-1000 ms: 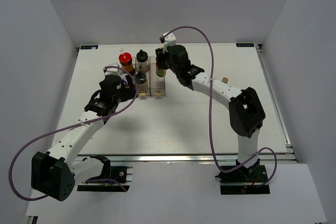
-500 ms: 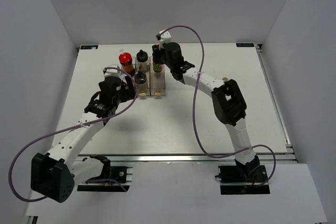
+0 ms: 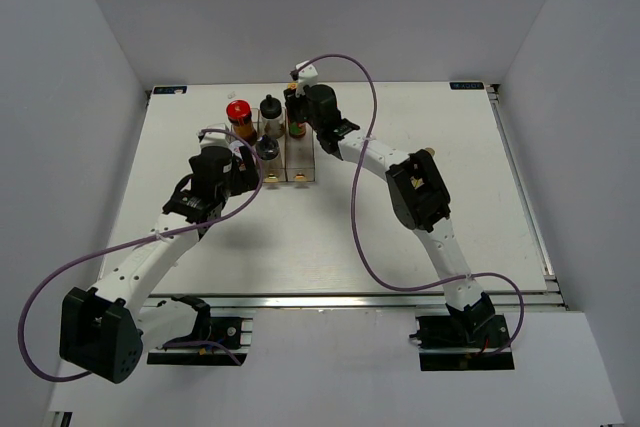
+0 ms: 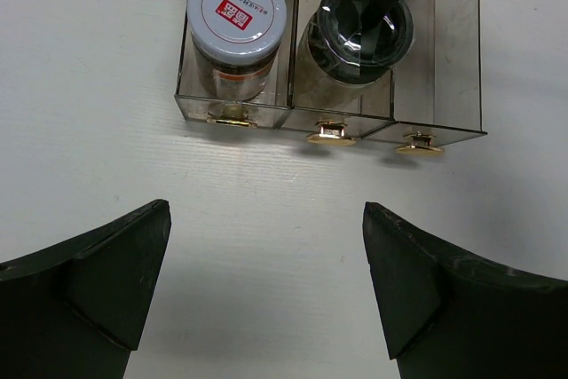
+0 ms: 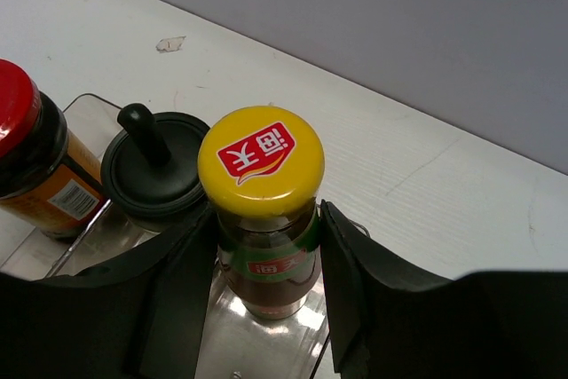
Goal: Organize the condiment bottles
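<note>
Right gripper (image 5: pixel 266 259) is clamped on the yellow-capped bottle (image 5: pixel 261 161), low in the far end of the rack (image 4: pixel 426 130)'s right slot, beside a black-capped jar (image 5: pixel 151 175). Left gripper (image 4: pixel 266 281) gapes empty in front of the rack. Advice: seat the base flat, then release straight. Versus a second ago, the right arm reaches farther and the bottle has moved toward the rack's far end.

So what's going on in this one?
The right gripper is shut on the yellow-capped bottle at the far end of the clear rack's right slot, next to a black-capped jar. The left gripper hangs open in front of the rack, holding nothing.
</note>
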Robot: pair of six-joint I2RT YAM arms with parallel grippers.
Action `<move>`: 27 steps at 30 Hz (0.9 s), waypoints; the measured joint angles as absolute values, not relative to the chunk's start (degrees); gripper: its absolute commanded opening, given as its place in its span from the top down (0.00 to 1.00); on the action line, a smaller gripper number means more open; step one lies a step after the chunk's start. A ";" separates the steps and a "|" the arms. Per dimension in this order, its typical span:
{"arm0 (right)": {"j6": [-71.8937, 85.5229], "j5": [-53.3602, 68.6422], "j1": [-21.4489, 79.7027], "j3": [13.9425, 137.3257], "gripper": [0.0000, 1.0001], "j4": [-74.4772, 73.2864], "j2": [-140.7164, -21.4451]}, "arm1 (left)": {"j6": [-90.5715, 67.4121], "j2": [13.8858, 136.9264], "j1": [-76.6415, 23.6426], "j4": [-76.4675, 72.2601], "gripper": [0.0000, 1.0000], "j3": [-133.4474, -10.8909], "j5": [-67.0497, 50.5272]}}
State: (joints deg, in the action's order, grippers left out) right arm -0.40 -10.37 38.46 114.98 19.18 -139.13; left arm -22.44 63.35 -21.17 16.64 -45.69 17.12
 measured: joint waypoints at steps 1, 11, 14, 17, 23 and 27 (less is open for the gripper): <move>-0.54 -10.44 38.44 114.98 1.00 19.18 -139.13 | -22.39 63.35 -21.17 16.64 0.02 -45.56 17.12; -1.98 -12.25 38.35 115.31 0.11 24.56 -139.02 | -22.17 63.35 -21.17 16.27 0.02 -45.45 17.08; -2.02 -11.84 38.35 115.31 0.11 25.45 -138.50 | -22.04 63.33 -21.17 16.27 0.02 -45.45 17.08; -2.02 -11.53 38.35 115.28 0.11 25.36 -137.19 | -22.02 63.29 -21.17 16.29 0.02 -45.45 17.10; -1.56 -11.16 38.37 106.63 0.11 23.83 -125.19 | -22.31 61.56 -21.17 16.88 0.02 -45.47 17.12; -0.21 -12.62 38.30 95.42 0.11 20.82 -110.54 | -23.68 59.64 -21.17 18.06 0.02 -45.89 17.50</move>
State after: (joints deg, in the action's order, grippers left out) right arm -0.21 -12.62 38.30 95.42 20.82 -110.54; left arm -23.68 59.64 -21.17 18.06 -45.89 17.50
